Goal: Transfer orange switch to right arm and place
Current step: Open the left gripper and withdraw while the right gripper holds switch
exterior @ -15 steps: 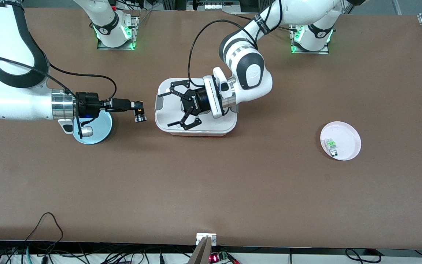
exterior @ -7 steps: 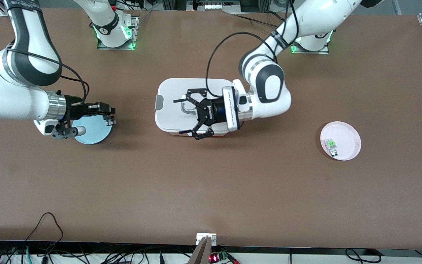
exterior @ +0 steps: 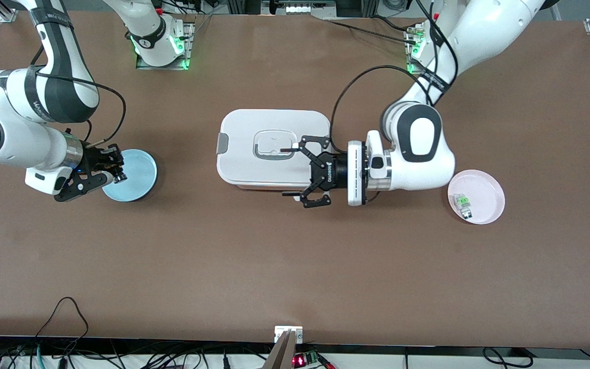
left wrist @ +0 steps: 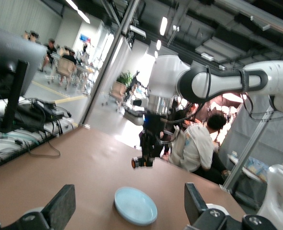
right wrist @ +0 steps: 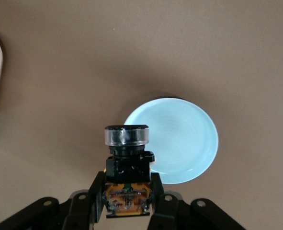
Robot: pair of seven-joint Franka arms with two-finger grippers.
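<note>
Clamping the orange switch (exterior: pixel 119 177) between the clenched fingers of the right gripper (exterior: pixel 114 173), up in the air over the nine o'clock rim of the pale blue plate (exterior: pixel 139 171) as the front view shows it. Showing, in the right wrist view, the switch (right wrist: pixel 127 167) pinched by its black body in that gripper (right wrist: pixel 127 199), orange face tucked between the fingers and clear round cap pointing outward, overlapping the plate's (right wrist: pixel 189 143) edge. Lying at about three o'clock of the plate, well apart from it, a white lidded box (exterior: pixel 254 128) at the middle of the tabletop (exterior: pixel 295 266). Hanging with fingers spread wide and grasping nothing, the left gripper (exterior: pixel 291 172) over the box's four o'clock corner, pointing toward the right arm's end. Sitting at three o'clock of the box, just beside the left arm's wrist, a pink plate (exterior: pixel 485 180) carrying a small clear part with a green top (exterior: pixel 463 202). Crossing between switch and plate: nothing. Cutting off, in the left wrist view, all but the two parted fingers (left wrist: pixel 60 206); appearing farther off there, the right gripper (left wrist: pixel 143 160) with an orange glint above the blue plate (left wrist: pixel 135 206). Hiding most of the switch's orange face in the front view, the right gripper's own fingers.
</note>
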